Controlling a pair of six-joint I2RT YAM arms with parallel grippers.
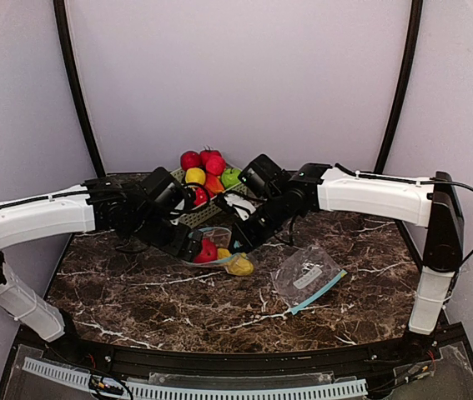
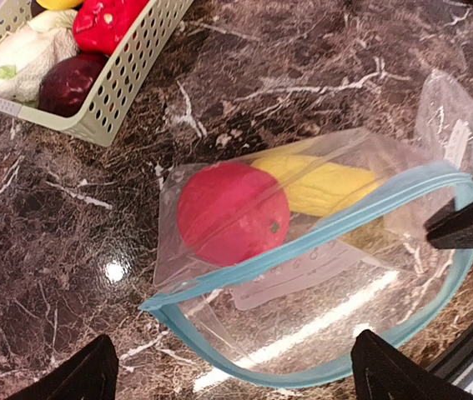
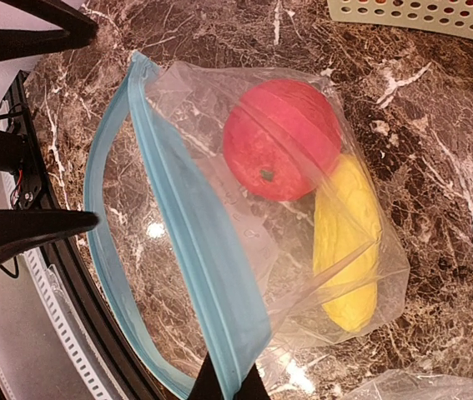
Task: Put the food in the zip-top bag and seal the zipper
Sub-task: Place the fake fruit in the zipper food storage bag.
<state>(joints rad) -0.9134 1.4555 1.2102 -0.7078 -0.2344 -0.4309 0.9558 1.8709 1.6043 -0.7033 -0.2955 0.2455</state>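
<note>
Two grippers, two different jobs, as far as we can tell. Our right gripper point(image 3: 228, 377) is pinched tight on the blue zipper strip point(image 3: 194, 275) of the bag point(image 3: 186, 108), lifting one lip so the mouth gapes toward the arms. Our left gripper point(image 2: 232, 337) hangs just over that mouth with its fingers spread wide and nothing between them, so it's carrying nothing.

Inside the bag sit a red fruit point(image 2: 232, 212) and a yellow piece point(image 2: 319, 185), touching each other down at the closed end. We reckon the lip is held up precisely so stuff can drop in without the plastic folding shut. More food point(image 1: 207, 171) sits piled in the basket point(image 2: 128, 79) just behind, so filling looks partway done, and the zipper isn't sealed yet.

On views: the wrist cameras show the pinch and both pieces clearly, while from above the arms cover most of that. The overhead gives us the whole second bag point(image 1: 307, 277), lying flat on the marble table point(image 1: 136, 292) off to the right. The wrist views catch only an edge of it.
</note>
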